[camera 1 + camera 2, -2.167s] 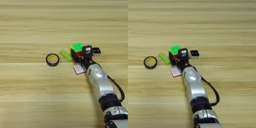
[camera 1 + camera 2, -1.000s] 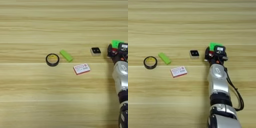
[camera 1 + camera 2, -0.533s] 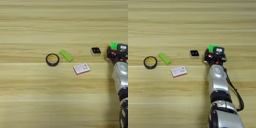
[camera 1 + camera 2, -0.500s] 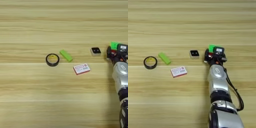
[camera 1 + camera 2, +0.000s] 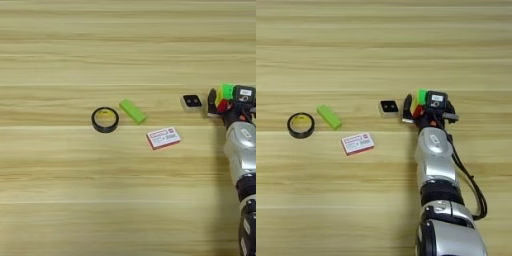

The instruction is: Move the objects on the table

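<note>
With my gripper opening to release the puzzle cube, the black-topped block sits just left.

You have open table beyond a few things to the left; the small black block sits just left of the gripper.

A light wooden counter filled both views from edge to edge. Its grain ran in horizontal plank stripes, pale yellow bands alternating with slightly darker tan ones, and thin brown seams lay between them. The light fell evenly and softly across the top, with only faint shadows. No wall, floor or window showed.
</note>
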